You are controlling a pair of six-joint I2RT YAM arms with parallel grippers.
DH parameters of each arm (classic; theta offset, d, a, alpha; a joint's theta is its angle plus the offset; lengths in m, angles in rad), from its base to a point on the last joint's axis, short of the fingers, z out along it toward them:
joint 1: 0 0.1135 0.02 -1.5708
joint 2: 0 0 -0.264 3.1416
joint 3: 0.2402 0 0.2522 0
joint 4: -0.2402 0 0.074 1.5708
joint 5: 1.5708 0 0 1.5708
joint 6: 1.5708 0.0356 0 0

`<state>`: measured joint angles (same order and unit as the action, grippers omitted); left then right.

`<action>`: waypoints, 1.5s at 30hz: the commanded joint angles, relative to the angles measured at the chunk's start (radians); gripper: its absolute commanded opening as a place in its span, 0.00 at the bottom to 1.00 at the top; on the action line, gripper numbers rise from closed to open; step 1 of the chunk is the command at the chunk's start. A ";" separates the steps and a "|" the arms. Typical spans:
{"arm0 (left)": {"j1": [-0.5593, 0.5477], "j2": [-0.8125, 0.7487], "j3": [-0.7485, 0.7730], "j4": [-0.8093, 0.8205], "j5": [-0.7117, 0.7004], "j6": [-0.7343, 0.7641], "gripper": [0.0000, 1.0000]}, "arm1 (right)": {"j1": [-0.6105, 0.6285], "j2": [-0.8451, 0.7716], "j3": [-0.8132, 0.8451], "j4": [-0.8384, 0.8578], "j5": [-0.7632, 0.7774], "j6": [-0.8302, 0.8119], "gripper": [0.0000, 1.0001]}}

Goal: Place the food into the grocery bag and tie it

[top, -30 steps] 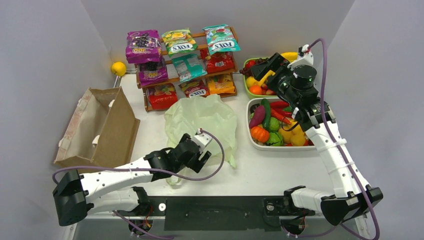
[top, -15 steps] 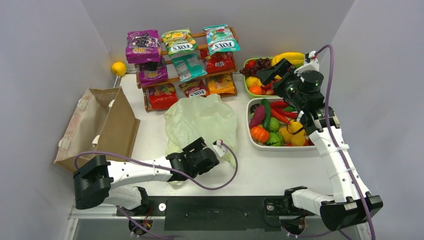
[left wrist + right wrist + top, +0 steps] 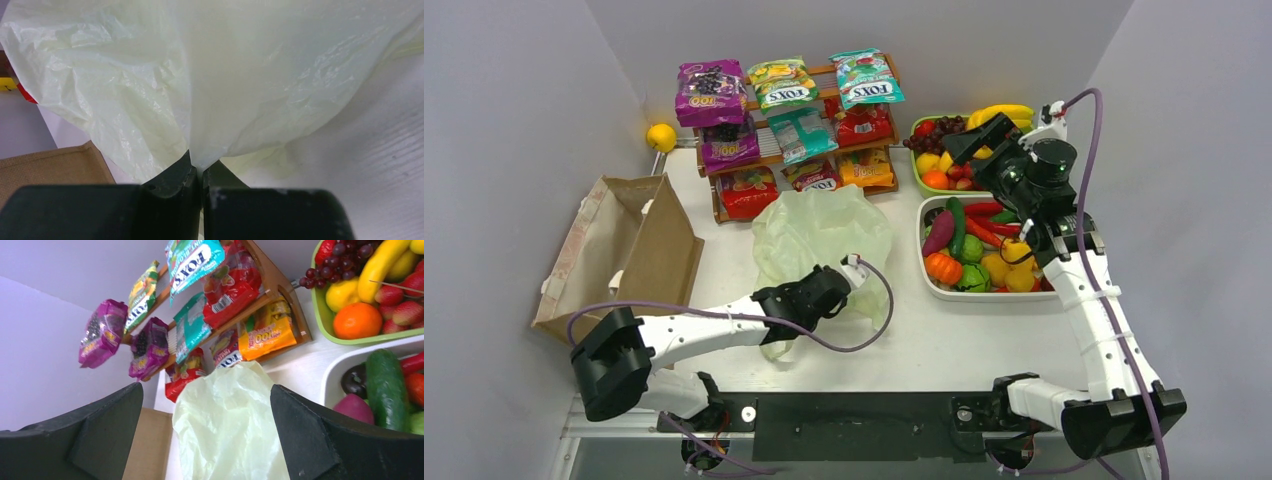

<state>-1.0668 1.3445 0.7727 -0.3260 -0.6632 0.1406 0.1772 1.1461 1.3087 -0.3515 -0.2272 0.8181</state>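
Bright even light, soft shadows, sharp

Grocery bag [image 3: 824,230] ahead of the left claw [image 3: 201,167].
Paper bag [image 3: 624,260] sits to its left, snack rack [image 3: 821,70] beyond the bag, food trays [image 3: 984,294] off right.

White counter [image 3: 984,340], pale green grocery bag [image 3: 824,235] crumpled mid-counter, brown paper bag [image 3: 624,255] standing open at left, wooden rack [image 3: 277,287] of snack packets [image 3: 867,92] at back, green fruit bowl [image 3: 360,341] and white vegetable tray [image 3: 984,293] at right, yellow ball [image 3: 661,136] back-left.
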 commanded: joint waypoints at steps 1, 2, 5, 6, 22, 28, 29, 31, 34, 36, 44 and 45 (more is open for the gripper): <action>0.014 -0.057 0.109 -0.010 0.051 -0.033 0.00 | -0.004 0.068 0.044 0.152 -0.015 0.131 0.94; 0.014 -0.064 0.132 -0.046 0.055 -0.065 0.00 | -0.003 0.106 0.052 0.187 -0.014 0.150 0.93; 0.014 -0.110 0.155 -0.118 0.080 -0.141 0.00 | 0.014 0.206 0.147 0.217 -0.008 0.210 0.92; 0.015 -0.123 0.146 -0.121 0.108 -0.167 0.00 | 0.019 0.262 0.174 0.220 -0.003 0.216 0.91; 0.050 -0.258 0.029 -0.011 0.118 -0.243 0.00 | 0.050 0.797 0.664 0.260 0.032 0.362 0.85; 0.050 -0.256 0.027 -0.007 0.120 -0.238 0.00 | 0.058 0.901 0.771 0.275 0.031 0.386 0.81; 0.050 -0.256 0.025 -0.004 0.119 -0.236 0.00 | 0.060 0.915 0.777 0.284 0.032 0.390 0.81; 0.050 -0.253 0.025 -0.004 0.120 -0.232 0.00 | 0.074 0.933 0.793 0.297 0.039 0.400 0.79; 0.050 -0.244 0.028 -0.006 0.115 -0.227 0.00 | 0.090 0.958 0.808 0.330 0.044 0.421 0.75; 0.050 -0.241 0.030 -0.009 0.112 -0.228 0.00 | 0.098 0.980 0.830 0.333 0.044 0.431 0.71; 0.050 -0.246 0.025 -0.008 0.112 -0.226 0.00 | 0.110 1.011 0.858 0.343 0.048 0.453 0.47; 0.050 -0.246 0.025 -0.008 0.111 -0.226 0.00 | 0.110 1.010 0.857 0.343 0.047 0.454 0.46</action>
<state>-1.0199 1.1034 0.7841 -0.3698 -0.5453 -0.0879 0.2859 2.1597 2.1204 -0.0765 -0.1909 1.2514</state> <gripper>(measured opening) 0.003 0.488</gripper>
